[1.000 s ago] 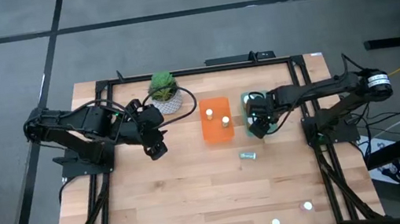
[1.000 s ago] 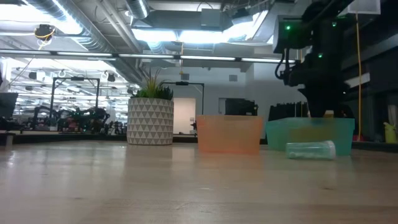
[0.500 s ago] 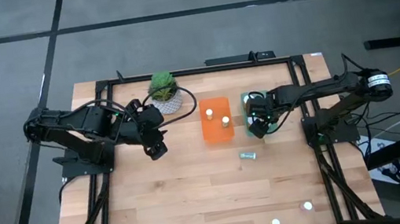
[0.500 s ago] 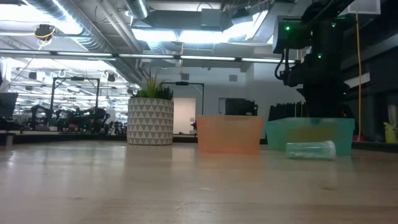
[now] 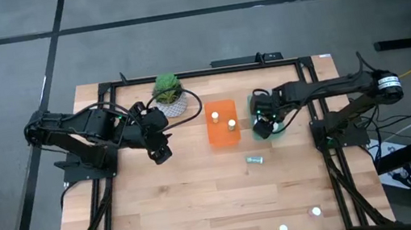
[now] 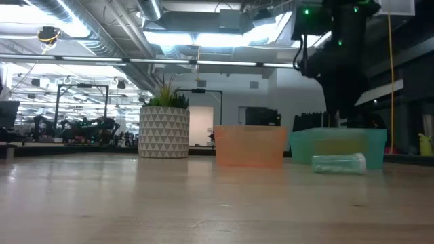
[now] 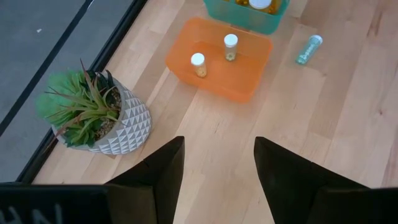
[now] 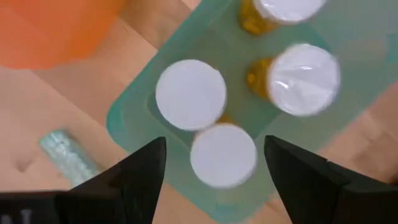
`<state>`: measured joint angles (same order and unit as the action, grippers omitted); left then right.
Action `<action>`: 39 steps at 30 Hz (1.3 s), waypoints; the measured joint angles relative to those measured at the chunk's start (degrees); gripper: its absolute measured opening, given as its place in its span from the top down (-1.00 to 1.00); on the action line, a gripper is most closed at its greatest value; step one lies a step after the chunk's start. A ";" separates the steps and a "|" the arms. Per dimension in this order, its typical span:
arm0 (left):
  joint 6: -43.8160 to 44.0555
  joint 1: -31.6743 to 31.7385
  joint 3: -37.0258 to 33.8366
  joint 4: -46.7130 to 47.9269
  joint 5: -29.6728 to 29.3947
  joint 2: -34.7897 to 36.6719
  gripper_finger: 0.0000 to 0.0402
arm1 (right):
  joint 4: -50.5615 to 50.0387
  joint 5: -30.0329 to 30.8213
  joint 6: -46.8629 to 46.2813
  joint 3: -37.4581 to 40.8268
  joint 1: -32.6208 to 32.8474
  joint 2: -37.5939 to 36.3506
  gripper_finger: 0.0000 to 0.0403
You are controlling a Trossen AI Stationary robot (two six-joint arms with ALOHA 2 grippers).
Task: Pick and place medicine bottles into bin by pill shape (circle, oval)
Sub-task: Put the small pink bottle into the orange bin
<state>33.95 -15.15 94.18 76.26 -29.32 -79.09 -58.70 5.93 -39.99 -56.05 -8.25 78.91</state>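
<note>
Two white-capped amber bottles [image 5: 215, 117] [image 5: 231, 124] stand in the orange bin [image 5: 223, 135]. Several white-capped bottles [image 8: 191, 94] [image 8: 223, 155] [image 8: 304, 79] stand in the teal bin [image 8: 127, 118]. Two more bottles [image 5: 283, 229] [image 5: 316, 212] stand near the table's near right edge. A greenish tube [image 5: 255, 159] lies on its side on the wood. My right gripper [image 8: 214, 180] is open above the teal bin, holding nothing. My left gripper [image 7: 217, 171] is open over bare wood, left of the orange bin.
A green plant in a white patterned pot [image 5: 169, 93] stands at the table's far side, left of the orange bin. A black frame [image 5: 207, 71] runs around the table's edges. Bare wood [image 5: 203, 205] lies across the table's near half.
My right gripper has risen a little above the teal bin and shifted slightly toward the far edge. Nothing else has moved.
</note>
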 joint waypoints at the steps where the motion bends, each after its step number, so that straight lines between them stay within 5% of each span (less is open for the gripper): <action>1: 0.00 0.01 -0.01 0.01 0.00 0.00 0.07 | -1.70 0.00 -0.12 -1.17 0.00 0.00 -0.35; 8: 0.04 0.01 -0.01 0.01 0.00 0.00 0.07 | -8.03 0.00 -1.46 -9.63 4.24 0.00 -0.36; 19: 0.52 0.01 -0.01 -0.01 0.00 0.00 0.07 | -18.68 5.99 -9.76 -21.91 22.77 -0.04 -0.36; 27: 0.57 0.00 0.01 -0.03 0.00 0.00 0.07 | -13.63 0.57 -24.33 -22.52 34.79 -0.04 -0.36; 34: 0.53 0.01 -0.01 -0.03 0.00 0.00 0.07 | -7.23 0.20 -25.93 -22.47 37.69 -0.04 -0.36; 39: 0.52 0.00 -0.01 -0.05 0.00 0.00 0.07 | -4.06 -6.04 -31.65 -22.45 41.15 0.99 -0.36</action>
<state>34.48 -15.15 94.17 76.20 -29.32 -79.09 -62.76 -0.11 -71.64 -78.50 32.90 79.90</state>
